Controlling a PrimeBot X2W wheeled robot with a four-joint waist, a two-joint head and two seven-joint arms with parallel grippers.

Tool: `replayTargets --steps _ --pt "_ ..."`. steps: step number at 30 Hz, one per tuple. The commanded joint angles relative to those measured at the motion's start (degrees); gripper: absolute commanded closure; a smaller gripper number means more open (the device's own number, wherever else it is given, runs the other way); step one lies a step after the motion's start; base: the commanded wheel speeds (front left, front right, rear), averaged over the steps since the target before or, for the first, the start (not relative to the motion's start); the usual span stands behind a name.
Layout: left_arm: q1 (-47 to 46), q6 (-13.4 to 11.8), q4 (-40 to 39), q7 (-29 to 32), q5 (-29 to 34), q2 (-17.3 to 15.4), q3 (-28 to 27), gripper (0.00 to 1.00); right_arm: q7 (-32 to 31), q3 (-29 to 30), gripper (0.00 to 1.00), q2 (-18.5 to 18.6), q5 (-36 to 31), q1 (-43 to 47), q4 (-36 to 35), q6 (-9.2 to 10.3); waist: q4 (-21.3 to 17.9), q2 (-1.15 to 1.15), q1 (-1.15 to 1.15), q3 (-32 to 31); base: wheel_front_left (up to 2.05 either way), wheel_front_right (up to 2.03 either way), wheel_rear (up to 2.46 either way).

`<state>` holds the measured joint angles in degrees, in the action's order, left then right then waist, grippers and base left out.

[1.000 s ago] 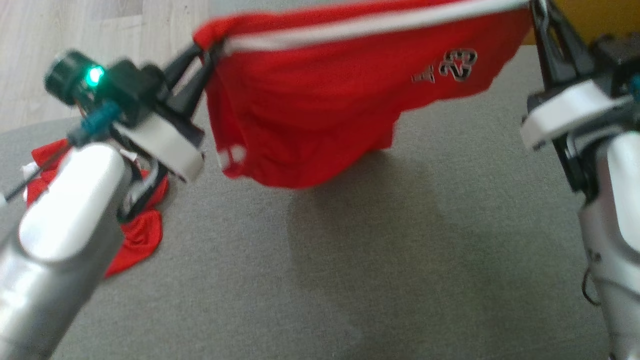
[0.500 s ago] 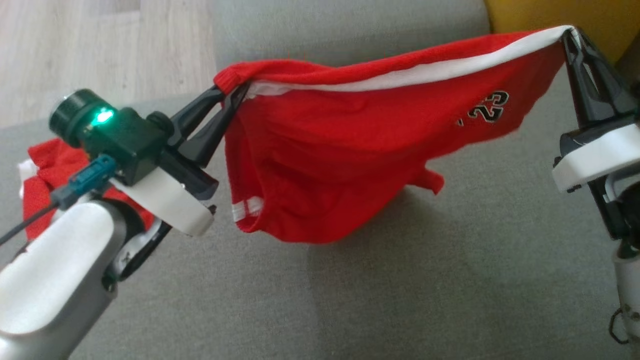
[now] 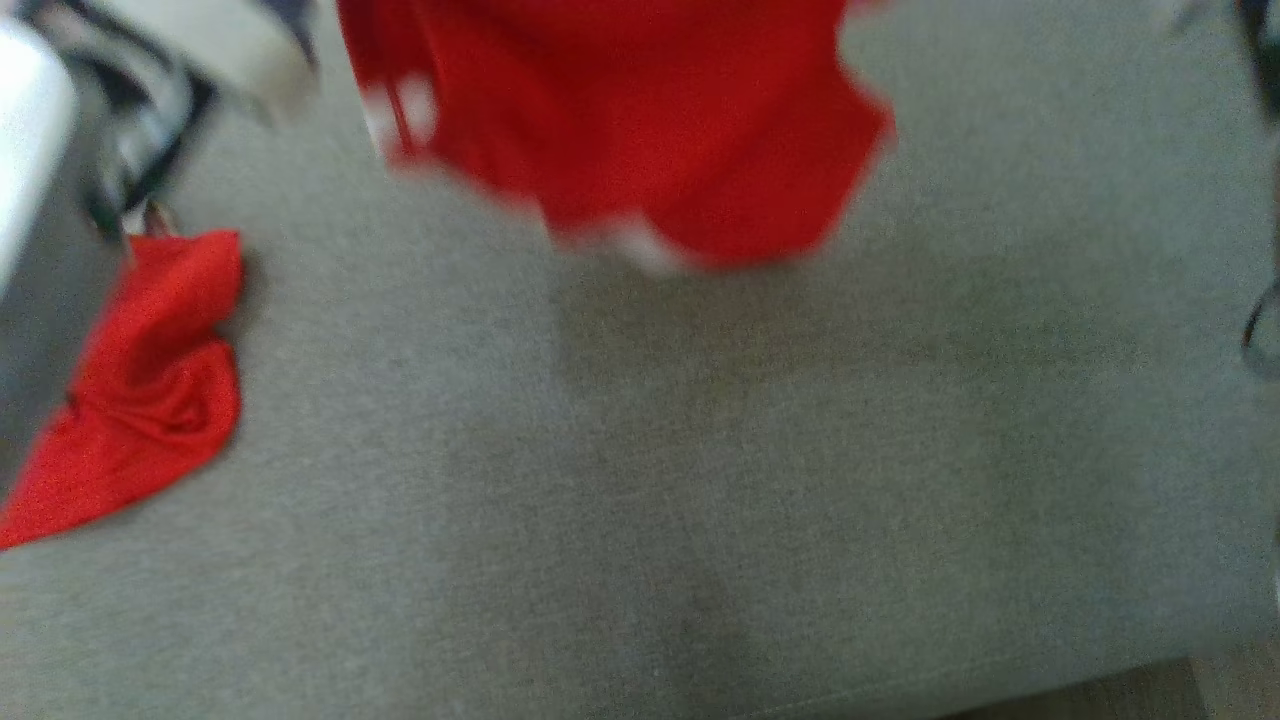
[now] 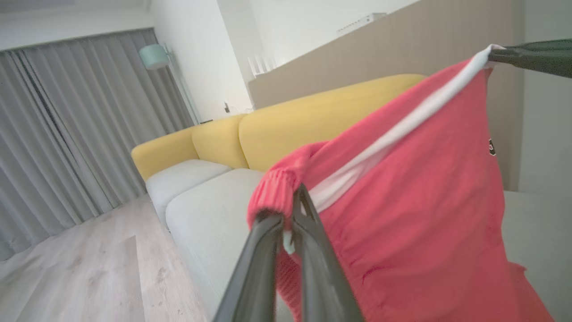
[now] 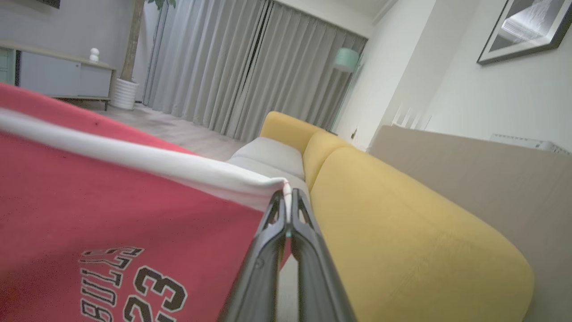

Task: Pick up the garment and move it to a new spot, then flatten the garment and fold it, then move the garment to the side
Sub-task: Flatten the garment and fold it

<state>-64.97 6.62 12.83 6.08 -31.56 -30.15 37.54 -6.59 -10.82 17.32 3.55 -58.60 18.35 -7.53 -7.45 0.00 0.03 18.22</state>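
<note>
In our blurred head view the red garment [image 3: 620,120] is cut off above; our left gripper [image 4: 286,212] and right gripper [image 5: 288,199] pinch its white-banded edge.

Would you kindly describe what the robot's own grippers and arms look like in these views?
The left gripper and right gripper each have two long, dark, tapering fingers with triangular cut-outs near the tips and a small pale teal piece between them. The left forearm looks pale, though blurred.
</note>
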Motion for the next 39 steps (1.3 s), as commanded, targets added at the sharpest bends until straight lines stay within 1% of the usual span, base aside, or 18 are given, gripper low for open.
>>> replayTargets --steps 1,4,6,9,12,15,18,22,23,27,31,34,39 --pt "-4.9 0.1 0.3 -1.5 0.7 -1.3 -3.4 1.00 1.8 0.5 1.00 -0.8 -1.0 -3.3 0.1 0.04 -1.2 0.00 -0.03 4.3 0.00 0.00 0.00" --pt "-11.0 0.3 6.7 -6.5 1.7 1.3 -3.9 1.00 7.4 3.6 1.00 -2.6 -4.0 -10.1 7.1 0.04 -1.5 0.00 -0.03 5.9 0.00 0.00 0.00" --pt "-13.5 0.4 10.2 -10.1 2.1 3.0 -3.9 1.00 10.7 5.8 1.00 -3.7 -5.9 -12.6 10.9 0.04 -1.5 0.00 -0.03 6.2 0.00 0.00 0.00" --pt "-15.0 0.6 14.2 -14.3 2.3 5.3 -3.0 1.00 14.0 7.9 1.00 -4.8 -8.2 -13.2 15.8 0.04 -1.4 0.00 -0.03 6.4 0.00 0.00 0.00" --pt "-14.0 0.8 16.9 -16.6 1.6 6.7 -0.5 1.00 15.5 7.7 1.00 -5.3 -9.6 -11.5 20.4 0.04 -1.0 0.00 -0.03 6.8 0.00 0.00 0.00" --pt "-10.4 0.8 18.1 -17.9 0.6 7.2 3.3 1.00 16.2 6.9 1.00 -4.7 -10.5 -8.5 24.7 0.04 -0.4 0.00 -0.03 6.8 0.00 0.00 0.00" --pt "-5.4 0.8 17.7 -18.7 -0.9 6.5 8.3 1.00 15.5 4.6 1.00 -2.7 -12.4 -5.5 29.2 0.04 0.3 0.00 -0.03 6.4 0.00 0.00 0.00" --pt "1.2 0.9 17.0 -19.6 -3.0 4.9 13.5 1.00 13.7 0.0 1.00 -0.8 -10.9 -1.9 35.2 0.04 1.4 0.00 -0.03 4.9 0.00 0.00 0.00" --pt "1.2 0.9 17.0 -19.6 -3.0 4.9 13.5 1.00 13.7 0.0 1.00 -0.8 -10.9 -1.9 35.2 0.04 1.4 0.00 -0.03 4.9 0.00 0.00 0.00" --pt "7.1 0.9 15.8 -20.1 -5.1 3.6 16.9 1.00 11.6 -7.1 1.00 1.4 -5.8 1.1 39.6 0.04 2.1 0.00 -0.03 2.6 0.00 0.00 0.00" --pt "11.8 0.9 14.1 -20.1 -5.7 2.6 20.5 1.00 8.2 -15.8 1.00 4.1 1.2 4.2 41.2 0.04 2.4 0.00 -0.03 0.2 0.00 0.00 0.00" --pt "14.8 0.9 12.9 -19.8 -6.0 2.4 22.1 1.00 4.7 -22.3 1.00 6.7 7.8 6.8 39.6 0.04 2.4 0.00 -0.03 -1.8 0.00 0.00 0.00" --pt "18.3 -0.4 10.7 -19.0 -6.0 1.9 23.7 1.00 -1.1 -32.1 1.00 13.1 18.7 10.5 32.2 0.04 1.8 0.00 -0.03 -4.5 0.00 0.00 0.00"
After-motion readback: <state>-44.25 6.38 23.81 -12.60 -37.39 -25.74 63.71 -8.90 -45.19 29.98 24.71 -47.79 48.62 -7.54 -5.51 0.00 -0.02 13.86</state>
